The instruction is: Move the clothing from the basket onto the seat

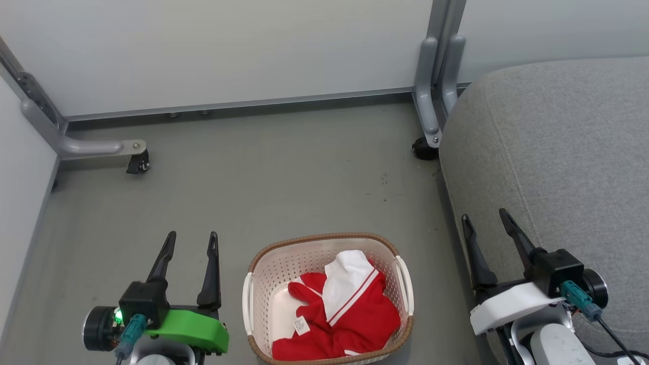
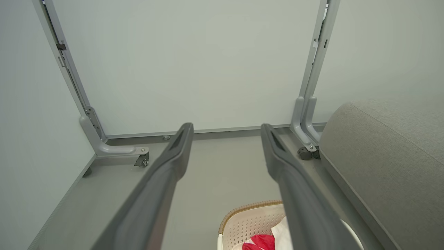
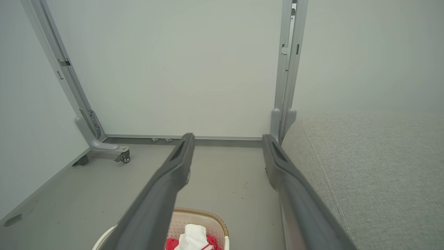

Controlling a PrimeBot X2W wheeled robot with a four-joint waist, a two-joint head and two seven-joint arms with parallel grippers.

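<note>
Two tools sit at the bottom of the head view, one at each lower corner. On its green mount, the left tool has both dark fingers spread apart and grips nothing. The right tool, on a white mount, is spread just as wide and is also empty. Its fingers show against the left edge of the seat.

One basket stands on the grey floor between the tools. It is oval and cream-white, with perforated walls, a brown woven-look rim and two side handles.

All the clothing lies inside it in a crumpled red heap with thin white stripes. A white panel lies uppermost and a small white tag sits at the heap's left edge. The heap covers the right and near parts of the basket, and bare basket bottom shows at the left. How many garments make up the heap cannot be told.

The one seat is a large grey fabric cushion with a rounded edge and a seam line, on the basket's right.

Two caster wheels sit under grey frame feet by the pale wall panels.
</note>
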